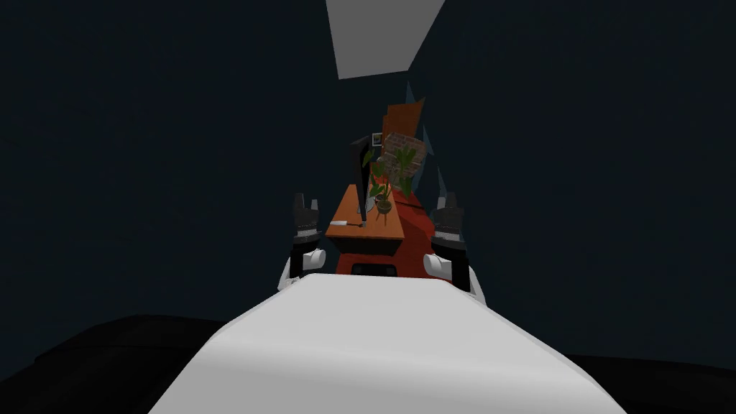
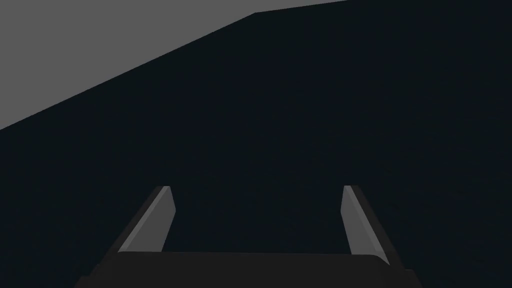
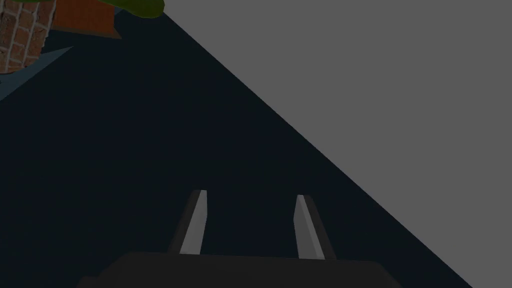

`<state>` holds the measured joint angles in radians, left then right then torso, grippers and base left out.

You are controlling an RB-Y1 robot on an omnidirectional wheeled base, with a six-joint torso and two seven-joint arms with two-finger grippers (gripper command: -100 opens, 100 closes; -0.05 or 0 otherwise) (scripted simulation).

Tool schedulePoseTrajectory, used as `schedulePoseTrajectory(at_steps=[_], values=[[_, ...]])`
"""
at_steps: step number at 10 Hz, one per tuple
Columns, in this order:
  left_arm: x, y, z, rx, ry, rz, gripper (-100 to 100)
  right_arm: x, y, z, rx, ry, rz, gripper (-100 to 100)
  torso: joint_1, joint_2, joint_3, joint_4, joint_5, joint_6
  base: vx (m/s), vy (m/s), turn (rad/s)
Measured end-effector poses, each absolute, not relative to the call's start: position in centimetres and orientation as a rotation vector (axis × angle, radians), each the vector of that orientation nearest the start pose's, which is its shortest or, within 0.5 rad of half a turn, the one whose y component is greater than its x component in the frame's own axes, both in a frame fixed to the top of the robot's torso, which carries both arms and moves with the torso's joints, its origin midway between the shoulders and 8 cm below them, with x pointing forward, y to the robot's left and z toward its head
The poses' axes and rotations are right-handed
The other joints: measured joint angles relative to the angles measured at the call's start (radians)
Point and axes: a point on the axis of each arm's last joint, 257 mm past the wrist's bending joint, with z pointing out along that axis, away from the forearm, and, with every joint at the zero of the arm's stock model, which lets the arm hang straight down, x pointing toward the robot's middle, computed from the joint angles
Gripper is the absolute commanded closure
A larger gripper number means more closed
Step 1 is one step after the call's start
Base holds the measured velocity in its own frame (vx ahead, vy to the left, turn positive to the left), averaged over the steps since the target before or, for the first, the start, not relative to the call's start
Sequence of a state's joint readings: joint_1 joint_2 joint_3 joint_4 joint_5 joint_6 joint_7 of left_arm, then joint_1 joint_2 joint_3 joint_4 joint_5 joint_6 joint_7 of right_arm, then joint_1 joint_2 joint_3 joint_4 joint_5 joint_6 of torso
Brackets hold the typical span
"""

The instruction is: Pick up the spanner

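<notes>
Left tool point(image 1: 305, 200) well away from spanner point(image 1: 344, 224), apart

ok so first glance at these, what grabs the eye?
The orange table, a bright strip dead ahead between dark walls, with a green potted plant on it. Near its front edge lies a small pale thing, probably the spanner. The left gripper and right gripper flank the table's near end, both open and empty.
</notes>
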<state>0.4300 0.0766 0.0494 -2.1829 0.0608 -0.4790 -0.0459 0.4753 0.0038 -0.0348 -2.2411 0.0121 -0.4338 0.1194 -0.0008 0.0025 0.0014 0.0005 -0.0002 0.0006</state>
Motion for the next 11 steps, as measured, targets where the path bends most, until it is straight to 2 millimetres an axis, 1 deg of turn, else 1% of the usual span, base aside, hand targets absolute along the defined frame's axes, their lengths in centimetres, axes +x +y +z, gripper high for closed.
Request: schedulePoseTrajectory(at_steps=[1, 3, 4, 7, 9, 10, 11], values=[[37.4, 29.6, -0.2, -0.676, 0.699, -1.256, -100, 36.2, -29.2, 0.3, 0.668, 0.7, 1.139, 0, 0.0, 0.0, 0.0, 0.0, 0.0, -0.001, -0.022, -0.01, -0.126], [39.3, 30.0, -2.6, -0.722, 0.769, -1.246, -100, 36.2, -29.2, 0.3, 0.668, 0.7, 1.139, 0, 0.001, -0.001, -0.001, 0.0, 0.0, 0.0, -0.021, -0.008, -0.16], [39.8, 30.2, -3.4, -0.744, 0.793, -1.241, -100, 36.2, -29.2, 0.3, 0.668, 0.7, 1.139, 0, 0.001, -0.001, -0.001, 0.0, 0.0, -0.001, -0.023, -0.006, -0.188], [41.4, 31.6, -6.7, -0.813, 0.874, -1.218, -100, 36.2, -29.2, 0.3, 0.668, 0.7, 1.139, 0, 0.001, -0.002, -0.001, 0.0, 0.0, 0.0, -0.013, -0.004, -0.12], [43.0, 32.2, -8.5, -0.861, 0.922, -1.201, -100, 36.2, -29.2, 0.3, 0.668, 0.7, 1.139, 0, 0.001, -0.002, -0.001, 0.0, 0.0, 0.0, -0.007, -0.002, -0.148], [43.6, 32.8, -9.6, -0.883, 0.945, -1.19, -100, 36.2, -29.2, 0.3, 0.668, 0.7, 1.138, 0, 0.001, -0.002, -0.001, 0.0, 0.0, -0.001, 0.0, 0.0, 0.0], [43.7, 32.9, -10.3, -0.896, 0.954, -1.185, -100, 36.2, -29.2, 0.3, 0.668, 0.7, 1.138, 0, 0.001, -0.002, -0.001, 0.0, 0.0, -0.001, 0.0, -0.004, -0.211]])
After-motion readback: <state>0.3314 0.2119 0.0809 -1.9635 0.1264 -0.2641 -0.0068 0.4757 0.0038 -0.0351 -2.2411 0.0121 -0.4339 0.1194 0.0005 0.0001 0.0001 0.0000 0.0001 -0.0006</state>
